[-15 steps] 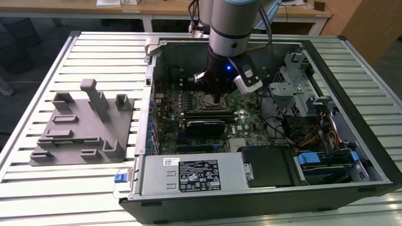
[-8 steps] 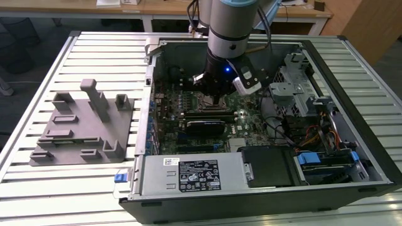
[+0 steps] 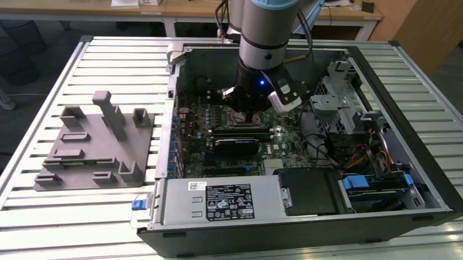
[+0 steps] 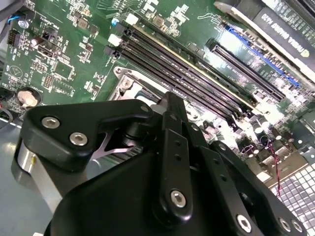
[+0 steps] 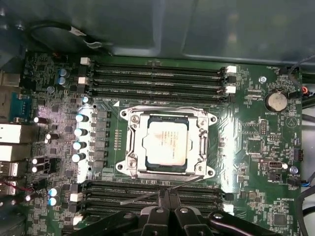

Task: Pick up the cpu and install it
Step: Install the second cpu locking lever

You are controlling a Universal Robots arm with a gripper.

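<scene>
While one cpu (image 5: 166, 144) is seen seated in its single socket frame (image 5: 167, 142), the gripper (image 5: 166, 196) is held narrow, fingertips together, gripping nothing.

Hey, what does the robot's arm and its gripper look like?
The arm is a silver-grey cylinder with a pale blue cap and black cables beside it. A small blue light glows on the black wrist. The gripper is matte black, built of linked bars with silver screws.
</scene>
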